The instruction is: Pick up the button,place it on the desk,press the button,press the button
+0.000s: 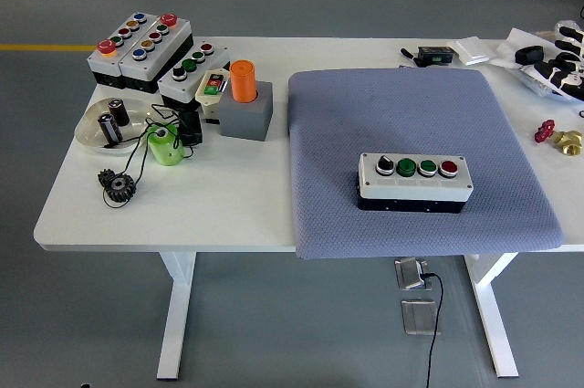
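You are looking down on a white table (pixel 228 214) with a grey-blue padded mat (pixel 411 123) spread across its right half. The white four-control button box with a black base (pixel 415 182) sits flat on the mat toward its near edge, its row showing a black selector knob, two green buttons and a red one. Nothing is touching it.

At the far right edge of the picture your right hand (pixel 568 67) barely enters, black and white fingertips visible over the clutter at the table's far right corner; it is released. It is well apart from the box.

On the table's left side you have a cluster of other grey-and-black button boxes (pixel 141 48), an orange cylinder standing in a grey block (pixel 245 100), a shallow clear dish holding two small dark cylinders (pixel 111 123), a lime-green cup-shaped part (pixel 164 145) with a black cable, and a black toothed gear (pixel 118 186) near the front. A small red-handled brass valve (pixel 558 136) lies on the table just right of the mat.
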